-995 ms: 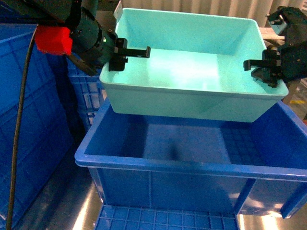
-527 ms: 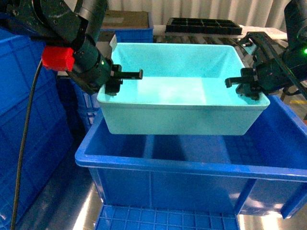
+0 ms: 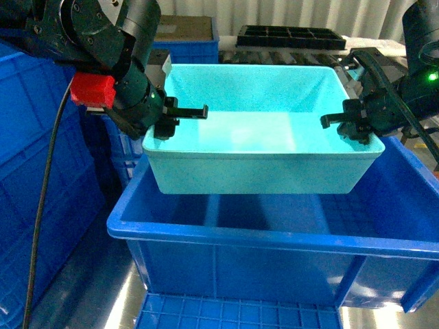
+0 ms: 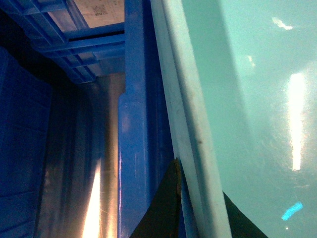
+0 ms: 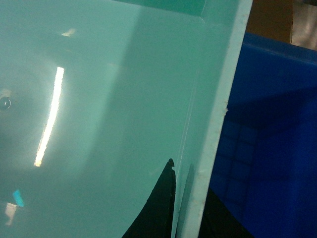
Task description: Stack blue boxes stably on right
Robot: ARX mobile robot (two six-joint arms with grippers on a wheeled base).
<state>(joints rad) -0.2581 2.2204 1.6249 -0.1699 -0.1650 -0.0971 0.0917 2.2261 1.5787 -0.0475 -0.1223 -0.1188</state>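
Backdrop: pale corrugated wall behind; black divided tray (image 3: 291, 36) far back, beyond the turquoise tub (image 3: 264, 127). More blue crates (image 3: 34, 199) stacked on the left of it.
Floor/worktop: shiny metal surface (image 3: 127, 301) below-left of the royal-blue crate (image 3: 274, 236); blue grid panel (image 3: 233, 317) at bottom edge under the crate.
Tub: pale turquoise, smooth tapered walls, rolled rim, inside empty. Sits over the crate's opening, lower part above the crate's front rim line, roughly level. Can't tell if its base touches the crate floor.
Crate: larger, royal-blue, ribbed, directly under tub; its rim shows on front, left + right of tub.
Left end effector (image 3: 180, 114): clamped on tub's left short wall, one finger inside, other outside. L wrist cam: dark fingers (image 4: 163, 208) either side of the rim, tub wall (image 4: 237, 99) on one side, crate edge (image 4: 133, 129) on the other.
Right end effector (image 3: 343, 123): same on tub's right short wall, pinched over rim. R wrist cam: dark finger (image 5: 158, 208) against inner wall of tub (image 5: 99, 99), crate (image 5: 267, 163) beyond rim.
Arms: left arm has red block (image 3: 92, 89) + black cable (image 3: 44, 205) hanging down, left of tub.
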